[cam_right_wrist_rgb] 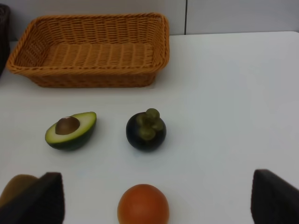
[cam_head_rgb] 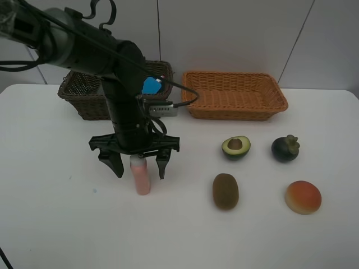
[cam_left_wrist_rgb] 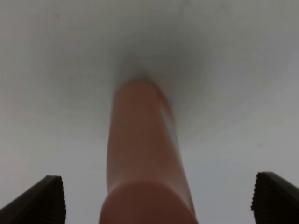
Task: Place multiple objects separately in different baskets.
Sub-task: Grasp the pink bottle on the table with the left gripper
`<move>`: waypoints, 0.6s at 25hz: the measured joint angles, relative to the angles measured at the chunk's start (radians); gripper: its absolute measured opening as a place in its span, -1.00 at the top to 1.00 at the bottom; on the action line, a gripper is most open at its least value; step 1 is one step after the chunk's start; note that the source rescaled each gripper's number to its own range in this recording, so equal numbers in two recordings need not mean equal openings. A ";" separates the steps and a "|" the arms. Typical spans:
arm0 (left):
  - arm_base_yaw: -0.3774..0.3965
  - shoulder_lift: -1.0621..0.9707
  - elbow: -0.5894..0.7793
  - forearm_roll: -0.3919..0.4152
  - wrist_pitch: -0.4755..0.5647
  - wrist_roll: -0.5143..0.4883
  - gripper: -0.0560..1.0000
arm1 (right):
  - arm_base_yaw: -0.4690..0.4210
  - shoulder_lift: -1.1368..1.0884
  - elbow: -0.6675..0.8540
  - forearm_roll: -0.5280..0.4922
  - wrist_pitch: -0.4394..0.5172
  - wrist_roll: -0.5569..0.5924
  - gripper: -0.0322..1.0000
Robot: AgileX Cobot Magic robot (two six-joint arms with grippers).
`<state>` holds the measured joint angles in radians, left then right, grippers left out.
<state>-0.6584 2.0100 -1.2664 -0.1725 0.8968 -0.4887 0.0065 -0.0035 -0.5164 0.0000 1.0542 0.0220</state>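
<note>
I'm straddling the upright bottle (cam_head_rgb: 141, 180) with my left hand (cam_head_rgb: 140, 171) spread wide, judging it light, slick and tippy, and planning a mid-body grip.

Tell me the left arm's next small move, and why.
Probably close the left gripper on the pink bottle: its fingers stand open either side of the upright bottle, apparently not touching it, so the grasp looks lined up.
</note>
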 joint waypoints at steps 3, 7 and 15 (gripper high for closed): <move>0.000 0.002 0.000 0.000 -0.004 0.000 -0.99 | 0.000 0.000 0.000 0.000 0.000 0.000 -1.00; 0.000 0.002 0.000 -0.001 -0.008 0.000 -0.99 | 0.000 0.000 0.000 0.000 0.000 0.000 -1.00; 0.000 0.002 0.000 -0.002 -0.006 0.000 -0.34 | 0.000 0.000 0.000 0.000 0.000 0.000 -1.00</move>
<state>-0.6584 2.0117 -1.2664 -0.1745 0.8908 -0.4887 0.0065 -0.0035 -0.5164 0.0000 1.0542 0.0220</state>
